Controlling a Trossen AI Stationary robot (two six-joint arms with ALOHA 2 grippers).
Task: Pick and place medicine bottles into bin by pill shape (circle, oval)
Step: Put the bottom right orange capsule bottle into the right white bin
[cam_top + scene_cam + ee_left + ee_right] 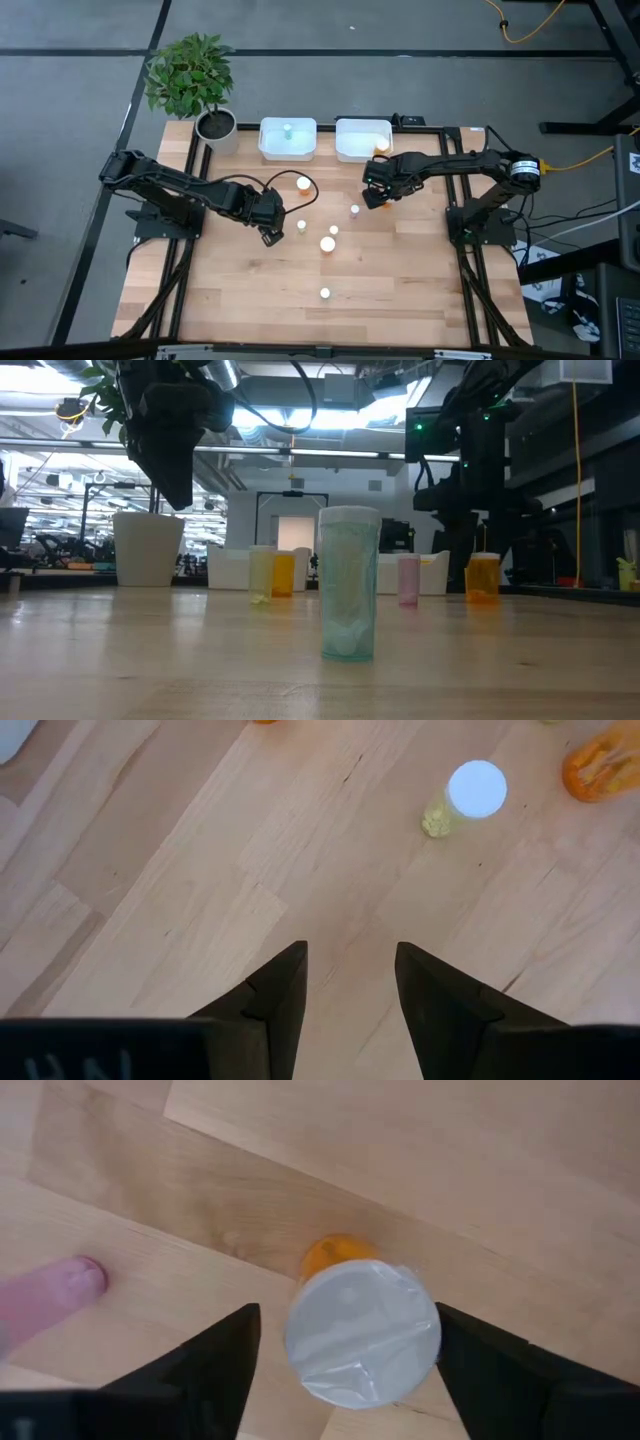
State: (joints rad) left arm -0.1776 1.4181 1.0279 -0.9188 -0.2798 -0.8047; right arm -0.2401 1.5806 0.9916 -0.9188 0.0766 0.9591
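Observation:
Several white-capped bottles stand upright on the wooden table. An orange bottle (362, 1330) stands between the open fingers of my right gripper (375, 196), which comes from above; I see no touch, and in the low view the orange bottle (483, 578) rests on its base. A pink bottle (45, 1295) stands beside it. My left gripper (350, 975) is open and empty above bare table, near a pale yellow-green bottle (470, 792). A pale green bottle (350, 585) stands nearest the front edge. One bottle (287, 128) is in the left bin and an orange one (383, 148) in the right bin.
Two white bins (288, 150) (355, 152) stand side by side at the table's far edge. A potted plant (215, 125) stands at the far left corner. More bottles (303, 184) (327, 243) (325, 293) are scattered mid-table between the arms.

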